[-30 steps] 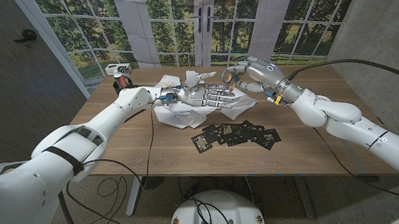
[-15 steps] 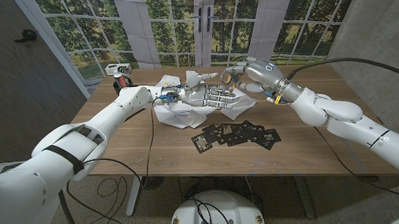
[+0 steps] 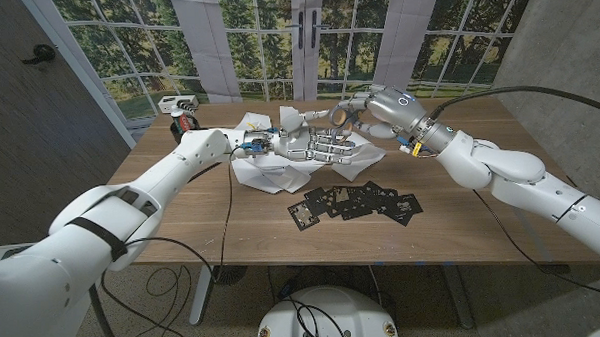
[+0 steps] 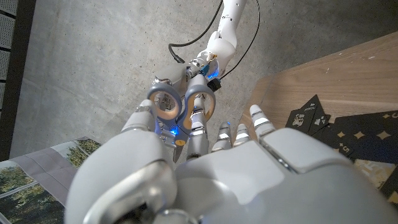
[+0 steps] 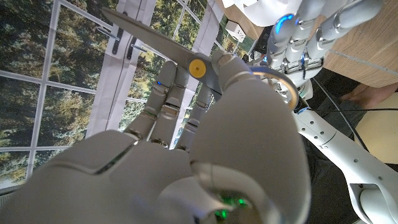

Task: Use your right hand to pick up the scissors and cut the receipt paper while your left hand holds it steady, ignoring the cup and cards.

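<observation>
Preparation stage. The right hand [image 3: 363, 111] grips the scissors [image 5: 186, 53], blades apparently together, just beyond the receipt paper [image 3: 270, 168]. The left hand [image 3: 314, 145], fingers extended, is held above the paper. Next, judged: take hold of the scissors' handles with the left hand.

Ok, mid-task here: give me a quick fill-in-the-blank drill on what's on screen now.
1. The scissors are held by the robot's ____ hand.
2. The left hand is held above the crumpled white ____.
3. The dark cards lie spread on the table, ____ the robot than the paper.
4. The scissors' pivot screw is coloured ____.

Missing words: right; paper; nearer; yellow
</observation>
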Robot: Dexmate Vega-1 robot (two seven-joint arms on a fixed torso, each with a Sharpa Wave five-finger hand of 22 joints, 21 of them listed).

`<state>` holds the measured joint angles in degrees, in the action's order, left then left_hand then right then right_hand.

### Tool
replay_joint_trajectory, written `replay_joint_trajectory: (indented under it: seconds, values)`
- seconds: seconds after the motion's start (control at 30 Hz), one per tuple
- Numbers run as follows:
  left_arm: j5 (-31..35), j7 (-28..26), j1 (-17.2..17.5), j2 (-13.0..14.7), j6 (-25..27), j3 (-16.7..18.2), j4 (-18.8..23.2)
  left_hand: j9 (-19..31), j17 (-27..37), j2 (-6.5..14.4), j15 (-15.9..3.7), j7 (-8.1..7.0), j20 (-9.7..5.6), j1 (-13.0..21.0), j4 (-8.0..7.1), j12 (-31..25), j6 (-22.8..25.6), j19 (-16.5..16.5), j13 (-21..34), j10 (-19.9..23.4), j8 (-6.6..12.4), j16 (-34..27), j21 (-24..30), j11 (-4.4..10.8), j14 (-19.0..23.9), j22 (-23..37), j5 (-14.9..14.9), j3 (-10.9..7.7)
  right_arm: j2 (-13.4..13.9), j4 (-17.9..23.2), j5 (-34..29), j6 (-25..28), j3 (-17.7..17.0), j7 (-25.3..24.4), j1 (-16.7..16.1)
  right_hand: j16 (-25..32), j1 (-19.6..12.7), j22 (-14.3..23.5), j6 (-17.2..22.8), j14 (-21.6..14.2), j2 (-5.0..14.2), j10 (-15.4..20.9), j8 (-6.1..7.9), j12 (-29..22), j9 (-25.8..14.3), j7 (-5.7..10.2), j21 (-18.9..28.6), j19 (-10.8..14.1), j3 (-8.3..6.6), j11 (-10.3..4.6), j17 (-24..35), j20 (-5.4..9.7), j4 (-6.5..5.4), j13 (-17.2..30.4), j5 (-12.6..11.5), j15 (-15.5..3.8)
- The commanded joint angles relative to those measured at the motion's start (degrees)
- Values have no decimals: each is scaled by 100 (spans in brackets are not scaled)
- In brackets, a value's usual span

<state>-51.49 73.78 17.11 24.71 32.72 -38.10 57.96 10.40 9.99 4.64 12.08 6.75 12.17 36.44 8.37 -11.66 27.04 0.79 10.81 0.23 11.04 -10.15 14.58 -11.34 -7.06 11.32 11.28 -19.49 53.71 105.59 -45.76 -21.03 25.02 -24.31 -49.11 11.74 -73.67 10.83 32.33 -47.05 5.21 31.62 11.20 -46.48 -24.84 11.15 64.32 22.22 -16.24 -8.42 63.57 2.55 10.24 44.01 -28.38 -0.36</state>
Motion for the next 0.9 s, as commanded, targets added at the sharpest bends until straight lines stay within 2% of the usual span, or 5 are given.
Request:
replay_joint_trajectory:
  seconds: [0.03, 0.43, 0.7, 0.9]
  values:
    - [91, 108, -97, -84, 0, -81, -199, 12, 27, 71, 37, 34, 6, 18, 22, -25, 85, 21, 10, 7, 36, -34, 0, 28, 21, 21, 26, -45, -19, 24, -79, 19, 42, -51, 59, 27, -66, 21, 21, -613, 47, 378, 3, -54, -29, -7, 68, 30, -133, -309, -7, 505, -131, 19, -24, -1335]
    - [345, 427, -371, -323, -65, -278, -655, 19, 25, 144, 39, 67, 5, 67, 38, -42, 227, 48, 11, 25, 73, -35, 3, 48, 40, 25, 40, -92, -57, -26, -311, -187, 222, -39, 303, 27, -71, 8, 24, -619, 39, 363, 2, -52, -30, 8, 203, -44, -143, -315, -17, 509, -131, 35, -25, -1333]
    - [418, 517, -495, -415, -101, -314, -869, 21, 25, 141, 42, 58, 9, 49, 30, -43, 223, 56, 12, 22, 60, -37, 2, 64, 50, 26, 31, -85, -78, -7, -341, -145, 254, 11, 305, 33, -70, -6, 28, -630, 23, 382, 2, -57, -31, 18, 296, -92, -153, -314, -15, 509, -130, 38, -27, -1334]
    - [271, 517, -569, -412, -166, -487, -983, 21, 25, 136, 42, 54, 10, 38, 26, -45, 222, 57, 13, 22, 54, -37, 1, 65, 52, 26, 25, -79, -99, -10, -368, -81, 277, 69, 332, 33, -71, -14, 32, -632, 14, 376, 3, -52, -32, 18, 343, -109, -164, -318, -14, 512, -129, 42, -30, -1333]
